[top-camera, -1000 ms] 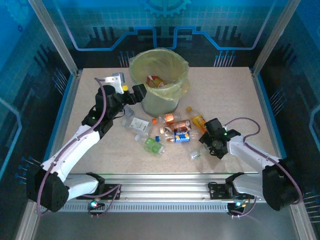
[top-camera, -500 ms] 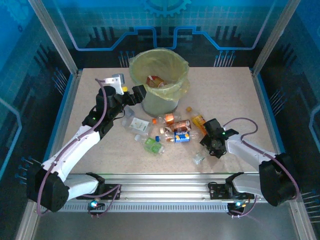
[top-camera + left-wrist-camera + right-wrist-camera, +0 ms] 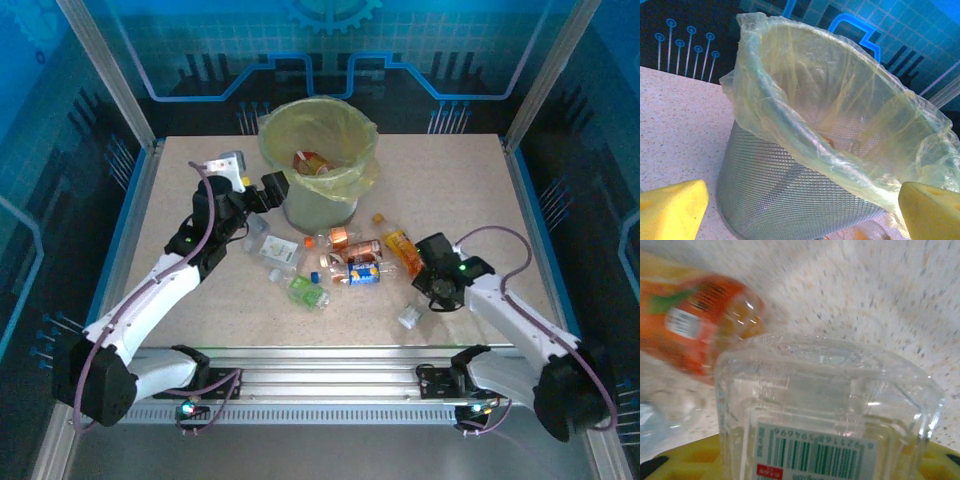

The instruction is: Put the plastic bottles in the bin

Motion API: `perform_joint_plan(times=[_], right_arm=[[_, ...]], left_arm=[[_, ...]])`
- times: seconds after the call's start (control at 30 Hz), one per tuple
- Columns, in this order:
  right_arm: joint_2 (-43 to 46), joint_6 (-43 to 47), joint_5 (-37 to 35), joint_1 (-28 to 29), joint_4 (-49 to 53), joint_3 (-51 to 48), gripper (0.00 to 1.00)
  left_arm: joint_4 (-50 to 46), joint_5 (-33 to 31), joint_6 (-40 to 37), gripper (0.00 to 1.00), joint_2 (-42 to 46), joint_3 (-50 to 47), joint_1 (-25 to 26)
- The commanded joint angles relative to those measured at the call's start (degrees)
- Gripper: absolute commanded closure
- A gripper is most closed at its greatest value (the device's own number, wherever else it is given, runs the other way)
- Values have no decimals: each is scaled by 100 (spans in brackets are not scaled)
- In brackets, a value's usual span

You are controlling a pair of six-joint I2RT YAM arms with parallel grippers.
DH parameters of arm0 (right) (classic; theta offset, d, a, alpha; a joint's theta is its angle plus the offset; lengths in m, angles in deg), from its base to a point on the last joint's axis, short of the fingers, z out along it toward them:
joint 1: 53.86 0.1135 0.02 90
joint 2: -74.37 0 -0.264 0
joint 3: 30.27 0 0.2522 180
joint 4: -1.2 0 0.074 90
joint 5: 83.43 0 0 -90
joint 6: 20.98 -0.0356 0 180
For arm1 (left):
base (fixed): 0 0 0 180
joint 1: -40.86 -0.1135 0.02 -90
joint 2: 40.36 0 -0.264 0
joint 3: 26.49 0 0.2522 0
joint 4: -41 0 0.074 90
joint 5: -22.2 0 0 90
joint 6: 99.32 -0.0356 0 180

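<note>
The bin point(image 3: 320, 212), grey mesh lined with a yellow-green bag, stands at the back middle with some bottles inside point(image 3: 310, 160). Several plastic bottles lie in front of it: an orange one point(image 3: 398, 243), a blue-labelled one point(image 3: 362, 272), a green one point(image 3: 308, 292) and a clear one point(image 3: 272, 248). My left gripper point(image 3: 262, 192) hangs open beside the bin's left wall point(image 3: 790, 185), its yellow pads point(image 3: 672, 210) wide apart with nothing between them. My right gripper point(image 3: 421, 302) is shut on a clear square bottle point(image 3: 825, 410) with a barcode label, low over the table. An orange-labelled bottle point(image 3: 695, 325) lies just beyond it.
The speckled table point(image 3: 460, 180) is fenced by blue side rails and a metal frame. The arm bases and a slotted rail point(image 3: 330, 375) run along the near edge. Open tabletop lies right of the bin and at the far left.
The right gripper has closed around the clear bottle and drawn it a little to the right. The left gripper has stayed almost in place beside the bin, still open.
</note>
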Motion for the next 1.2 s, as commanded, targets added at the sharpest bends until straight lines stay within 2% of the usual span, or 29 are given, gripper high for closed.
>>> perform_joint_plan(times=[0.0, 0.17, 0.33, 0.53, 0.7, 0.97, 1.03, 1.17], right_arm=[[469, 602, -484, -37, 586, 580, 62], [569, 1591, -647, -31, 636, 1775, 62], [-123, 2640, -438, -31, 423, 3254, 62], [-1720, 3787, 333, 8, 365, 5476, 61], [-3379, 4574, 768, 96, 736, 7856, 61], [-5895, 5362, 1806, 127, 1211, 11457, 61], [-6250, 5464, 2032, 127, 1123, 11869, 61], [-6405, 5644, 2270, 161, 486, 11551, 61]], left_arm=[[114, -256, 122, 1, 218, -133, 25], [97, -390, 238, 1, 369, -346, 25], [76, -579, 406, 1, 561, -650, 16], [-77, -671, 547, 1, 819, -827, 10], [-235, -606, 680, 1, 927, -854, 7], [-272, -348, 963, 1, 923, -907, 5], [-290, -281, 1011, 1, 919, -919, 6], [-290, -252, 1089, 1, 928, -966, 1]])
